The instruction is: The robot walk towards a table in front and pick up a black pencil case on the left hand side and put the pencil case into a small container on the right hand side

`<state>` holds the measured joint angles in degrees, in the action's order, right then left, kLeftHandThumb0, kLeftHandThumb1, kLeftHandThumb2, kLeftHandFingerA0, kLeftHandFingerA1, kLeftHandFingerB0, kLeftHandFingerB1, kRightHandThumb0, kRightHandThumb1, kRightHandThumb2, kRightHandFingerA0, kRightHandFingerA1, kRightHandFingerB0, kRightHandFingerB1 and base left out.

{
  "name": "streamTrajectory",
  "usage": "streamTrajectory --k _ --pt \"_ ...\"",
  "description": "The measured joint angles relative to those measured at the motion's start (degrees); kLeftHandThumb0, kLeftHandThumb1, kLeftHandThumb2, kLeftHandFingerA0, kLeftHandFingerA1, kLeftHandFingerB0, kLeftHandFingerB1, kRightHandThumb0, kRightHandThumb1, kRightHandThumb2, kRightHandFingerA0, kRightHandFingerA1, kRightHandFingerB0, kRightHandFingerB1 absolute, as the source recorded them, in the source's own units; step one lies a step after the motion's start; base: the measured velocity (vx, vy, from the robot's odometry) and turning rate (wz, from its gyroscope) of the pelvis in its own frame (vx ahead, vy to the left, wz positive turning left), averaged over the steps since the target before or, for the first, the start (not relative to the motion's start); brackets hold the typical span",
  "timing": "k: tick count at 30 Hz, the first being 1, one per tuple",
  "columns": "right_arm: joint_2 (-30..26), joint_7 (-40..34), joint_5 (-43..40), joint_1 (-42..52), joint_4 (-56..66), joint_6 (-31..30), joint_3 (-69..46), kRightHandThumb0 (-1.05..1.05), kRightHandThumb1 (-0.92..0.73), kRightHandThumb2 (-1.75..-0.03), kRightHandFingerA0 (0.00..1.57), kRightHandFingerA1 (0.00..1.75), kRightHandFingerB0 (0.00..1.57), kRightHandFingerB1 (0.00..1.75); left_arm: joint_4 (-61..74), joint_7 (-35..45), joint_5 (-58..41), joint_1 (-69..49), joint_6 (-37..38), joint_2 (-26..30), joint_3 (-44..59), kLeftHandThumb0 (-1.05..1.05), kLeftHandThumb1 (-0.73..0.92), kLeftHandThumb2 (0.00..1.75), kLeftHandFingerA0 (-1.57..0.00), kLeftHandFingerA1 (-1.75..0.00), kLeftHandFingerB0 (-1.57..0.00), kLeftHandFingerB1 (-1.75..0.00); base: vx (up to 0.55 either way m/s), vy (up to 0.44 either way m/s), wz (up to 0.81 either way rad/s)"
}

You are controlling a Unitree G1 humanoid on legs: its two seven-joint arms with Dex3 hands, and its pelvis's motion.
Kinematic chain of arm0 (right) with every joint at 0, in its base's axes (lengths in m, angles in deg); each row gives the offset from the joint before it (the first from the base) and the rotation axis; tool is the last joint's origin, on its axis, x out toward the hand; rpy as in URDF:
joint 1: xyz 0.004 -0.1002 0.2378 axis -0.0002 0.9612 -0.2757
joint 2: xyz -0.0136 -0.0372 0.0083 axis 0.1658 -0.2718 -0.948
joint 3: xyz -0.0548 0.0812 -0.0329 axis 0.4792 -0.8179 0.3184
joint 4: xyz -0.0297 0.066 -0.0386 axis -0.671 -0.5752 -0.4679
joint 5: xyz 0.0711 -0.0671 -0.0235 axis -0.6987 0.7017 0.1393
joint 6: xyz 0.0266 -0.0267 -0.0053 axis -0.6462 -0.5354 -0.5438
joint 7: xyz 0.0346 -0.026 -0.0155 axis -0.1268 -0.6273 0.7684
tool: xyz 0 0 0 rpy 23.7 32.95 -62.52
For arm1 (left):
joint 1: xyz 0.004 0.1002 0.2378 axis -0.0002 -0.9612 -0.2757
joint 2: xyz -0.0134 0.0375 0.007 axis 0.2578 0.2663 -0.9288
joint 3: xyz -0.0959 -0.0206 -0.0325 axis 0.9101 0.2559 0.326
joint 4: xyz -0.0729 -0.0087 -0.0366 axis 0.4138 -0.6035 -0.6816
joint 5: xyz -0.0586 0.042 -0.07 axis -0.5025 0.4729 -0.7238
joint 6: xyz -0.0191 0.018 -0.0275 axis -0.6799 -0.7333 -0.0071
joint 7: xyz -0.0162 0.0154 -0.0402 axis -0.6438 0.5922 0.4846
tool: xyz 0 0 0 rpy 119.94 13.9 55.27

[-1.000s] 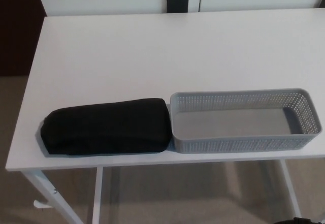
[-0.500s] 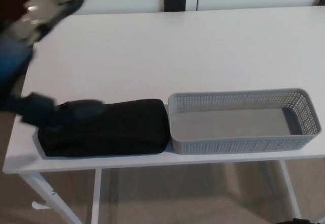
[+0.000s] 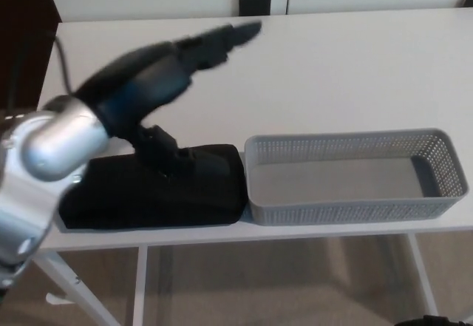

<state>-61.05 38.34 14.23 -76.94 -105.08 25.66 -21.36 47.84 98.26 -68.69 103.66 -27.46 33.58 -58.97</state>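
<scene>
Head view showed my left hand (image 3: 174, 67) well out over the white table (image 3: 332, 67), above the black pencil case (image 3: 214, 193). Its fingers (image 3: 236, 32) were stretched forward and its thumb (image 3: 159, 148) hung down towards the case's top, so the hand was spread wide and held nothing. I could not tell whether the thumb was touching the fabric or hovering just over it.

Half a second earlier the same hand was at the table's left edge, blurred, with only its lower part near the case's left end. A second before this moment no arm was in the picture at all. I judged the reach to be nearly complete and the grasp not yet made.

The pencil case lay flat at the front left of the table, unmoved across all three frames, its right end against the left wall of the grey perforated container (image 3: 355, 211). The container was empty and had not shifted. My right hand was out of the picture.

The framing had dropped slightly between frames, which I put down to camera motion.
</scene>
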Motion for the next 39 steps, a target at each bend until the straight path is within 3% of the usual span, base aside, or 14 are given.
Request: streamTrajectory --k 6,7,9,10,16,17,29,30,31,39 --pt "-0.2 0.07 0.06 0.01 1.19 -0.41 0.02 -0.35 -0.67 -0.59 0.57 0.41 0.47 0.38 -6.76 2.13 5.83 3.59 -2.97 0.35 -8.11 -0.8 0.4 0.57 0.0 0.0 0.0 -0.02 0.0 0.0 0.0" --pt "-0.2 0.07 0.06 0.01 1.19 -0.41 0.02 -0.37 -0.67 -0.59 0.58 0.41 0.47 0.37 -6.76 2.13 5.83 3.59 -2.97 0.35 -8.11 -0.68 0.42 0.81 0.0 -0.01 0.0 0.0 0.0 0.0 0.0" --pt "-0.53 0.14 0.22 0.03 2.02 -0.91 0.1 -0.37 -0.67 -0.6 0.59 0.41 0.47 0.37 -8.62 3.39 8.7 4.31 -4.68 1.21 -11.29 -0.66 0.42 0.8 0.0 -0.01 0.0 -0.01 0.0 0.0 0.0" --pt "-0.69 0.14 0.33 0.03 2.44 -1.12 0.19 -0.37 -0.67 -0.59 0.59 0.41 0.47 0.37 -9.06 3.79 9.72 4.42 -5.23 1.48 -12.14 -0.53 0.36 0.53 0.0 0.0 0.0 0.0 0.0 0.0 0.0" --pt "-1.8 0.2 0.92 0.39 4.85 -2.62 0.65 -0.36 -0.66 -0.59 0.59 0.42 0.47 0.37 -9.34 7.34 15.28 5.01 -8.84 3.45 -15.92 -0.31 0.39 0.52 0.0 0.0 0.0 0.0 0.0 0.0 0.0" --pt "-1.94 0.22 0.99 0.47 5.08 -2.87 0.67 -0.36 -0.66 -0.59 0.58 0.41 0.47 0.37 -9.19 8.15 16.07 5.18 -9.48 3.86 -16.25 -0.36 0.29 0.59 0.0 0.0 0.0 -0.02 0.0 0.0 0.0" --pt "-2.2 0.81 1.69 1.14 6.18 -5.2 0.77 -0.36 -0.67 -0.59 0.58 0.41 0.47 0.37 -7.91 13.71 23.79 5.47 -13.96 5.18 -16.32 -0.54 0.36 0.66 0.0 0.0 0.0 0.0 0.0 0.0 0.0" --pt "-2.25 0.9 1.71 1.14 6.23 -5.31 0.77 -0.36 -0.67 -0.59 0.58 0.41 0.47 0.37 -7.99 14.03 24.29 5.49 -14.13 5.11 -16.21 -0.54 0.36 0.66 0.0 0.0 0.0 0.0 0.0 0.0 0.0" --pt "-2.27 0.94 1.73 1.14 6.29 -5.38 0.77 -0.37 -0.67 -0.59 0.58 0.41 0.47 0.37 -8.07 14.21 24.62 5.5 -14.25 5.04 -16.15 -0.47 0.37 0.52 0.0 0.0 0.0 0.0 0.0 0.0 0.0" --pt "-2.29 1.07 1.75 1.22 6.9 -5.86 0.61 -0.35 -0.66 -0.59 0.58 0.41 0.48 0.38 -8.26 15.87 26.94 5.5 -14.8 3.38 -15.65 -0.51 0.37 0.52 0.0 0.0 0.0 0.0 0.0 0.0 0.0"
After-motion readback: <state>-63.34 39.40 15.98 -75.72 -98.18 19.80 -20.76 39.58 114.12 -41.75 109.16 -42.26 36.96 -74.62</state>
